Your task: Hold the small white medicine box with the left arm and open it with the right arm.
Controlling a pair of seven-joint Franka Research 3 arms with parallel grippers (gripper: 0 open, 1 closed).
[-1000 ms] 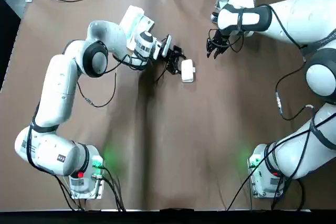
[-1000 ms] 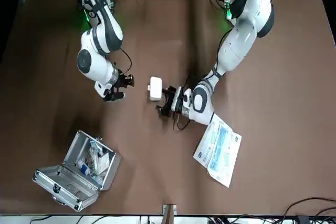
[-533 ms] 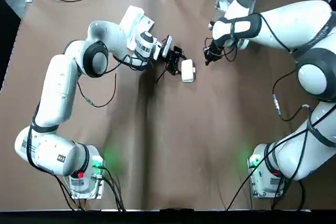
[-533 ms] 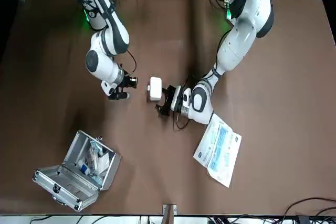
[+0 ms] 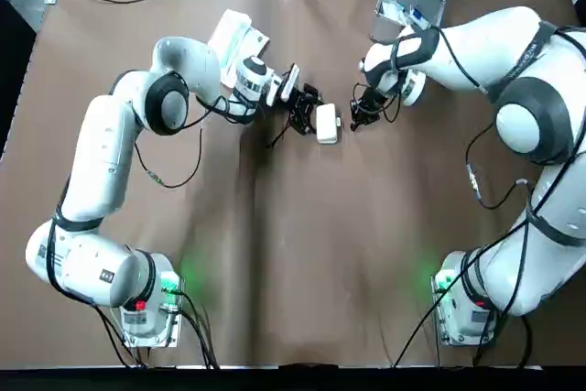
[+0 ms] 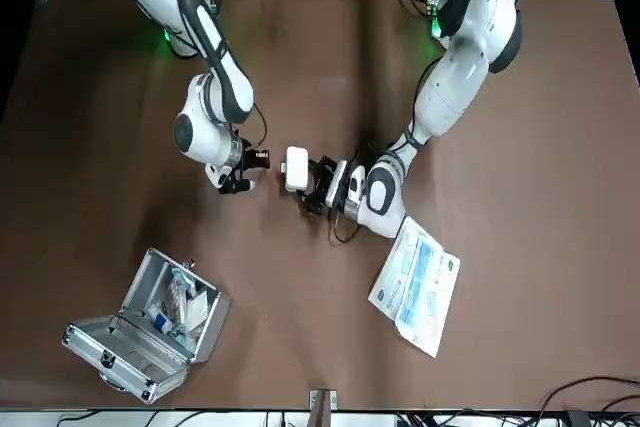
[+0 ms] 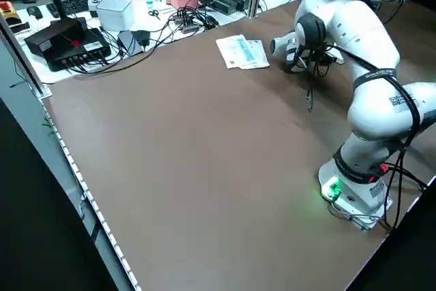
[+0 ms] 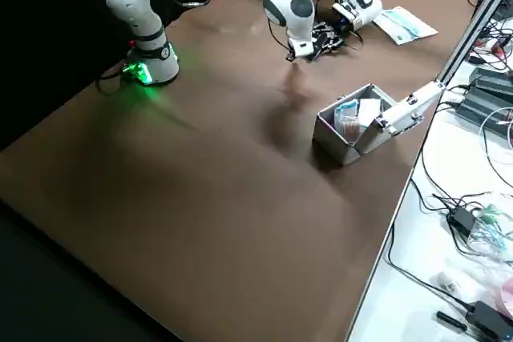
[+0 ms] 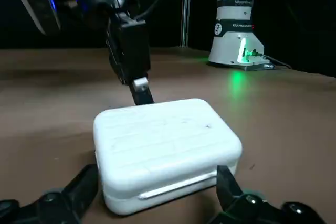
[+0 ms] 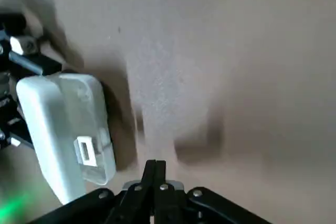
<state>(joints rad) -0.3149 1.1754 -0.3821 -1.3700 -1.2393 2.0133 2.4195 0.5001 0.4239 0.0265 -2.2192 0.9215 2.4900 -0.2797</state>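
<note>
Directions are clock-face from overhead, twelve pointing away from the robot.

A small white rounded plastic medicine box (image 5: 327,123) lay flat on the brown table (image 5: 302,254), a little past its middle, lid shut. The left gripper (image 5: 311,114) lay low at the box's nine o'clock, its black fingers (image 9: 84,184) spread wide to either side of the near end. This looked like a bracing hold, though firm pressing could not be made out.

At three o'clock the right gripper (image 5: 354,121) pointed down with its fingers pinched together into one narrow tip. It sat just beside the side bearing the small white clasp (image 10: 84,150), probably so that a thin point could lift it.

Well apart, an open silver metal case (image 6: 100,345) holding supplies stood around one o'clock. A white and blue printed packet (image 6: 418,287) lay between ten and eleven. Neither blocked the grippers.
</note>
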